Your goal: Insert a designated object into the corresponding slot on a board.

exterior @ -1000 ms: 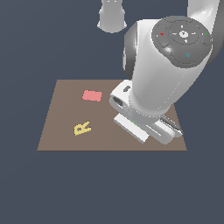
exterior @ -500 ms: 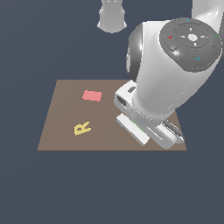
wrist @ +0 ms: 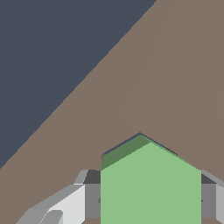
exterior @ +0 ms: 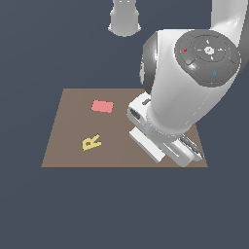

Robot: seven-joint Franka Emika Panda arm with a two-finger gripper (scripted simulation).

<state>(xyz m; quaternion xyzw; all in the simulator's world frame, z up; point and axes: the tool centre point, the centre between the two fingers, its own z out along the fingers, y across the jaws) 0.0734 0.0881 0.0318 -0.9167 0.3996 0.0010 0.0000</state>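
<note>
Gripper point(wrist: 148, 205) clamped on the flat green hexagonal block point(wrist: 148, 183), low over the flat brown square board point(exterior: 73, 126) near its edge, possibly seating already, so square the corners to the hidden dark hexagonal slot and press straight down.

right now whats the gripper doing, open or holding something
Gripper: shut on the green hexagonal block, which sits between its fingers, over the brown board.
</note>
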